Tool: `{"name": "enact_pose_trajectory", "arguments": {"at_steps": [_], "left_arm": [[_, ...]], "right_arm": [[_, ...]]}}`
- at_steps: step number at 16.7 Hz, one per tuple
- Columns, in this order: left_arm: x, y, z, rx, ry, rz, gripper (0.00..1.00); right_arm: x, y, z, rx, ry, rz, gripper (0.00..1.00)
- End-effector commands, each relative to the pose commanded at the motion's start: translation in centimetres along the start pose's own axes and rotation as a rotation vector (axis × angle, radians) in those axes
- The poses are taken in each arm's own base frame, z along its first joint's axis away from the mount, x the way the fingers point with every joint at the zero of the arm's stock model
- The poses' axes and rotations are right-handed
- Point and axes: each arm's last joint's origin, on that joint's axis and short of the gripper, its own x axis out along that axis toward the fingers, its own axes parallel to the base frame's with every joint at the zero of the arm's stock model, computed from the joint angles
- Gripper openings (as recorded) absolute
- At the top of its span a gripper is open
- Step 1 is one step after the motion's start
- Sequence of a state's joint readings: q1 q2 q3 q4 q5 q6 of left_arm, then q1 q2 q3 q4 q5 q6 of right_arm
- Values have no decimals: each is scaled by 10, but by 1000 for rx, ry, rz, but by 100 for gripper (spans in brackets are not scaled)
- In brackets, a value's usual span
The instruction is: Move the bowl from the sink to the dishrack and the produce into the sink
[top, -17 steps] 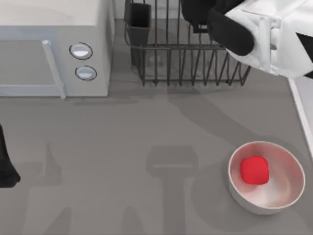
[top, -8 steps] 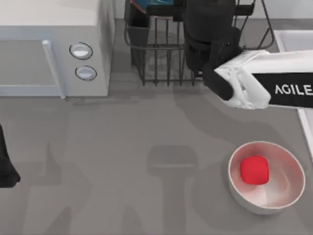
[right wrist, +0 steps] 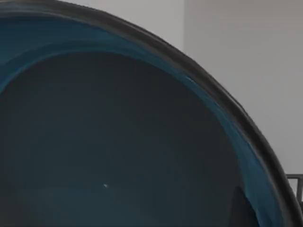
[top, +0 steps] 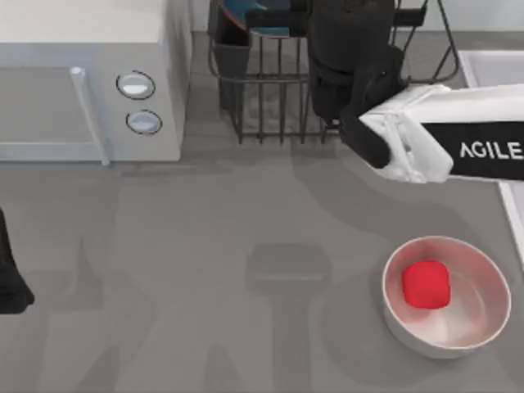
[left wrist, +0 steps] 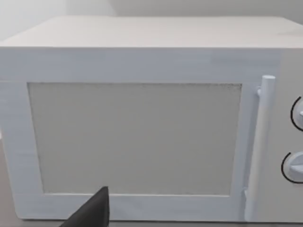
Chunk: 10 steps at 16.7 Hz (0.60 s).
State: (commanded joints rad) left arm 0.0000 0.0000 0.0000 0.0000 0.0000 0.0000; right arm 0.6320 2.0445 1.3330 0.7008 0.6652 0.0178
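Microwave point(top: 90, 78) at the table's point(top: 205, 270) far left corner; dishrack point(top: 278, 90) just right of it along the far edge, bowl point(top: 258, 16) held by the right gripper over the rack's far left part, beside the utensil cup point(top: 232, 37). Sink point(top: 491, 65) at the right edge, right of the rack. White bowl point(top: 446, 296) near the front right corner, produce point(top: 426, 284) inside it.

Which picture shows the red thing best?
The top view: the red produce sits in plain sight inside the white bowl. The left wrist view faces the microwave instead, and the right wrist view looks into the teal bowl.
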Motion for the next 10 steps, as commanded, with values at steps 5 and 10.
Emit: {"name": "enact_pose_trajectory", "arguments": {"at_steps": [5, 10], "left_arm": [[0, 0, 0, 0, 0, 0, 100], [0, 0, 0, 0, 0, 0, 100]], "right_arm": [[0, 0, 0, 0, 0, 0, 68], [0, 0, 0, 0, 0, 0, 100]]}}
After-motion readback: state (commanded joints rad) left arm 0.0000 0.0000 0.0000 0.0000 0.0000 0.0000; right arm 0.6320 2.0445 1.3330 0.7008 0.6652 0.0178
